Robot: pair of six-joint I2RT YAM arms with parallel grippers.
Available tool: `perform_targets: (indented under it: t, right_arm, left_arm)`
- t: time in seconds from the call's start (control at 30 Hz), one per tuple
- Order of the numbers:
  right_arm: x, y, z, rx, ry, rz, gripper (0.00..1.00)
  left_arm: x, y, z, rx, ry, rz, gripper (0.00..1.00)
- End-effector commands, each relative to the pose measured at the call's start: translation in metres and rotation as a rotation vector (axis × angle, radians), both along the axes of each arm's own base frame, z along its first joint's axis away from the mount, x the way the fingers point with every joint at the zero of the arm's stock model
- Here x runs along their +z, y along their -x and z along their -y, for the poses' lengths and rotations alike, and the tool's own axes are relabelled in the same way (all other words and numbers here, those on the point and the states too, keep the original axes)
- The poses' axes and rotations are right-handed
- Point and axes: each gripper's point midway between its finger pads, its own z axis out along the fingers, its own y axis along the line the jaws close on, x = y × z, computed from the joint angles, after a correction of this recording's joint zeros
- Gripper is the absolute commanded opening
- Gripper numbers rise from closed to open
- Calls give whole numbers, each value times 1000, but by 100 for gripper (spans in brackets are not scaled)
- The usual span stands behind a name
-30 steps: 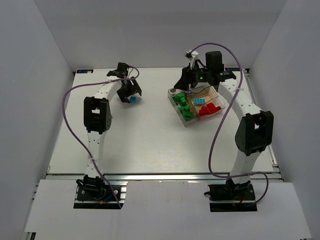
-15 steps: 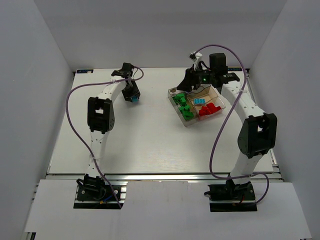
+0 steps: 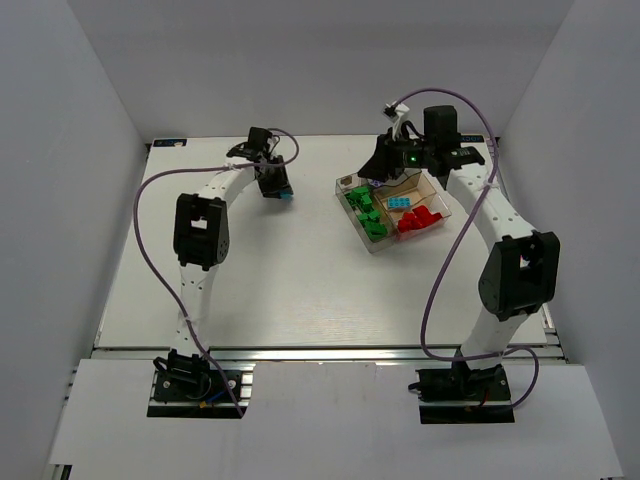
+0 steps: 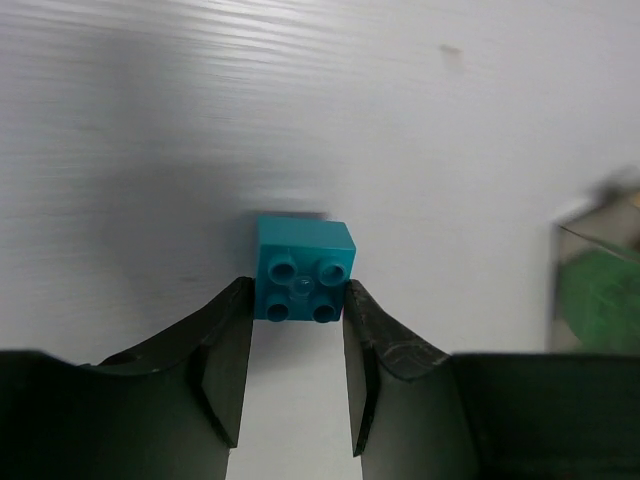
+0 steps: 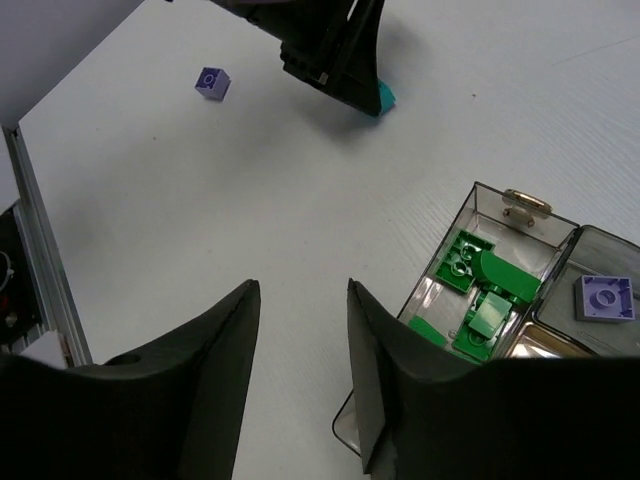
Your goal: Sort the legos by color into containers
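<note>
My left gripper (image 3: 279,186) is shut on a cyan-blue lego (image 3: 286,195), left of the clear tray (image 3: 377,247). In the left wrist view the lego (image 4: 303,283) sits studs-up between my fingertips (image 4: 232,322). My right gripper (image 3: 376,170) hovers open and empty over the tray's far left end. The long section holds green legos (image 3: 365,211); smaller sections hold cyan-blue legos (image 3: 400,203) and red legos (image 3: 418,220). The right wrist view shows the tray (image 5: 420,290), the green legos (image 5: 478,290), a purple lego (image 5: 604,298) in a compartment, and the left gripper with its cyan-blue lego (image 5: 385,97).
A loose purple lego (image 5: 211,82) lies on the white table beyond the left gripper, seen only in the right wrist view. The tray's edge (image 4: 590,225) with green inside shows at the right of the left wrist view. White walls enclose the table.
My left gripper has moved right toward the tray, carrying the cyan-blue lego. My right gripper has shifted slightly up and to the right over the tray.
</note>
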Motion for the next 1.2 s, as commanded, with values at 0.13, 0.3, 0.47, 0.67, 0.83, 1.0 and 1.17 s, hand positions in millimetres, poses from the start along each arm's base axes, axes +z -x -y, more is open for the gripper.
perform_targets:
  t: [0.13, 0.3, 0.47, 0.67, 0.83, 1.0, 1.17]
  right_arm:
    - [58, -1, 18, -80, -91, 93, 9]
    - [78, -10, 49, -221, -102, 183, 0]
    - [86, -11, 72, -303, -91, 242, 0]
    - [79, -8, 93, -344, -83, 234, 0]
    - [77, -4, 103, -356, -91, 226, 0]
    - [73, -3, 109, -363, -102, 210, 0]
    - [70, 0, 108, -352, -114, 197, 0]
  left_arm:
    - [172, 33, 155, -455, 483, 404, 9]
    - [190, 59, 218, -536, 621, 413, 7]
    - [171, 75, 274, -580, 685, 360, 7]
    - [153, 76, 311, -571, 706, 332, 9]
    - [129, 59, 307, -474, 651, 323, 14]
    - [117, 54, 307, -439, 635, 299, 28]
    - [114, 54, 306, -434, 631, 290, 47]
